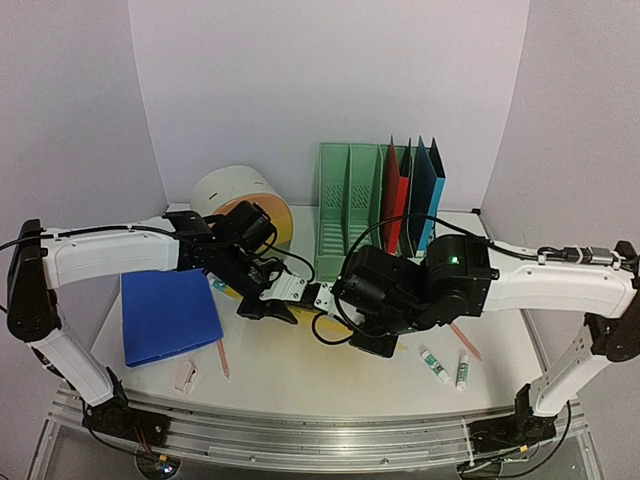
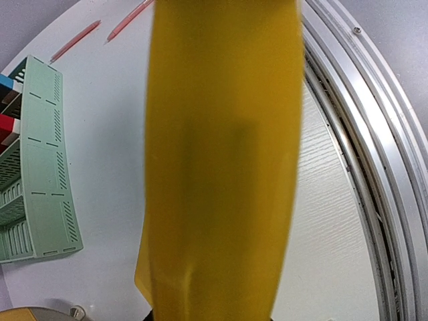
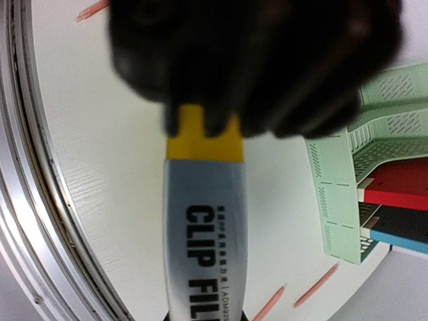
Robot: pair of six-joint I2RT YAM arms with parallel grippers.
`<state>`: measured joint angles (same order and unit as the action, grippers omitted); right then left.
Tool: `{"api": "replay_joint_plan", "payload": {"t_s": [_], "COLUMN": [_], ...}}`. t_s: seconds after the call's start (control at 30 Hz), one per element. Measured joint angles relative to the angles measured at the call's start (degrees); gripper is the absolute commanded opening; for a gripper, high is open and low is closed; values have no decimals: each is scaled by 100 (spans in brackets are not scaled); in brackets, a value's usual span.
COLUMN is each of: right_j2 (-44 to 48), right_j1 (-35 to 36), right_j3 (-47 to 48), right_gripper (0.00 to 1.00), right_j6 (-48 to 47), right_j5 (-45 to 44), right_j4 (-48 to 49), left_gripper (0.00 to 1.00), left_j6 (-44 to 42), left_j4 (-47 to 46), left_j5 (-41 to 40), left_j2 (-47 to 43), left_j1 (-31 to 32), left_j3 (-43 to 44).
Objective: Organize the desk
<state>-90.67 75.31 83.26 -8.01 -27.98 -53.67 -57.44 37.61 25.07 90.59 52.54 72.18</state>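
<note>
A yellow clip file with a silver label reading "CLIP FILE" hangs above the white desk, held between both arms at mid-table. My left gripper is shut on its yellow end and shows as a dark blur in the right wrist view. My right gripper faces it from the other side. The labelled end runs down into its jaws at the bottom of the right wrist view, and the jaws look shut on it. The fingers themselves are hidden by the file.
A green file rack holds a red folder and a blue folder at the back. A blue binder lies left, with a round white cabinet behind. Pink pencils and glue sticks lie near the front rail.
</note>
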Motion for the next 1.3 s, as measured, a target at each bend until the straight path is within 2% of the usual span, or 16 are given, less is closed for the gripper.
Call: {"api": "replay_joint_plan", "payload": {"t_s": [0.2, 0.23, 0.27, 0.3, 0.37, 0.4, 0.53, 0.73, 0.83, 0.93, 1.03, 1.13, 1.3], "right_j2": [-6, -5, 8, 30, 126, 202, 775, 2072, 2666, 3090, 3093, 2782, 2148], "right_j1": [-58, -78, -95, -114, -156, -184, -467, -692, -693, -712, -769, -863, -1325], "right_j3": [208, 254, 291, 313, 315, 309, 278, 160, 70, -178, -312, -314, -314], "right_gripper": [0, 0, 0, 0, 0, 0, 0, 0, 0, 0, 0, 0, 0], "right_j6": [-194, -222, -248, -269, -287, -277, -140, -96, -6, 225, 370, 387, 535], "right_j5": [26, 44, 67, 96, 163, 167, 214, 366, 302, -132, -606, -710, 370], "right_j4": [-160, -174, -177, -167, -190, -196, -43, 243, 697, 1610, 2704, 3970, 5336], "left_gripper": [6, 14, 39, 57, 87, 97, 100, 100, 100, 100, 100, 100, 100], "left_j6": [113, 147, 176, 207, 341, 461, 1095, 2058, 2680, 3377, 4206, 5007, 6504], "left_j4": [-130, -140, -146, -159, -257, -337, -772, -1755, -2209, -2487, -2587, -2578, -2717], "left_j5": [31, 28, 27, 25, 138, 224, 608, 662, 567, 461, 492, 647, 1406], "left_j2": [-125, -165, -201, -237, -322, -382, -761, -1402, -1756, -1998, -2102, -2115, -1947], "left_j1": [-1, -3, -7, -11, -30, -70, -377, -920, -1050, -1306, -1796, -2220, -2776], "left_j3": [-74, -74, -76, -75, -74, -74, 30, 835, 1263, 1625, 1838, 1806, 1537]}}
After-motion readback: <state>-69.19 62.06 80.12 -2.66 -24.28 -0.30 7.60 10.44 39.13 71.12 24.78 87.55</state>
